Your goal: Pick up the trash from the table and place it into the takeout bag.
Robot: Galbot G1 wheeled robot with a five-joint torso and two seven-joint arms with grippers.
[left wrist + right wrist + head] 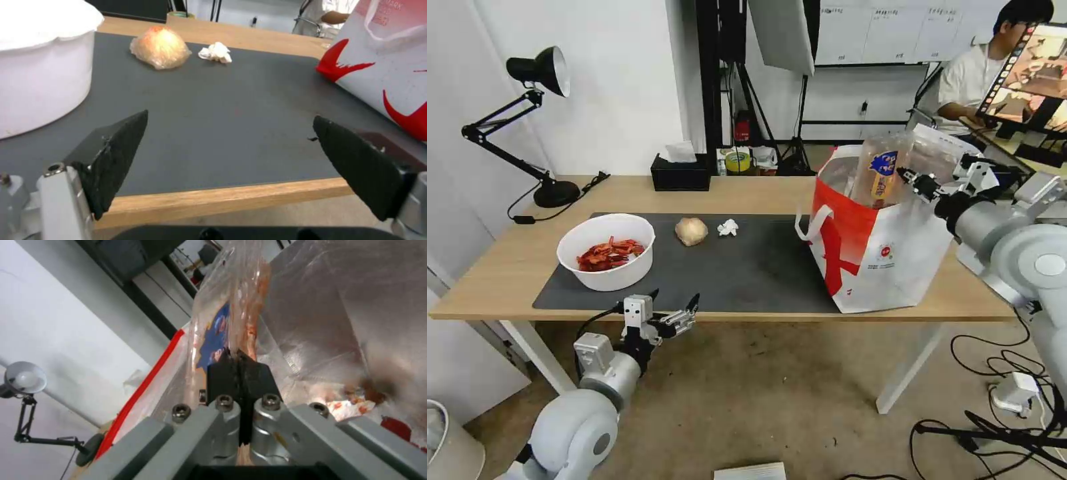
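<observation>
Two claws here: my left claw (675,301) hangs spread wide just off the near edge of the worktop (507,267). Past it on the mat (747,267) sit the white bowl of red shells (606,251), then the beige lumpy ball (691,231) and tissue ball (728,227). Farther right, my right claw (908,177) is pinching the clear plastic bag (884,167), upright in the mouth of the takeout bag (880,257).

Left gripper (675,301) low in the lower left of the head view, fingers (113,156) spread wide and empty; right gripper (908,176) raised at the upper right, fingers (225,371) pinched together on thin clear plastic.
</observation>
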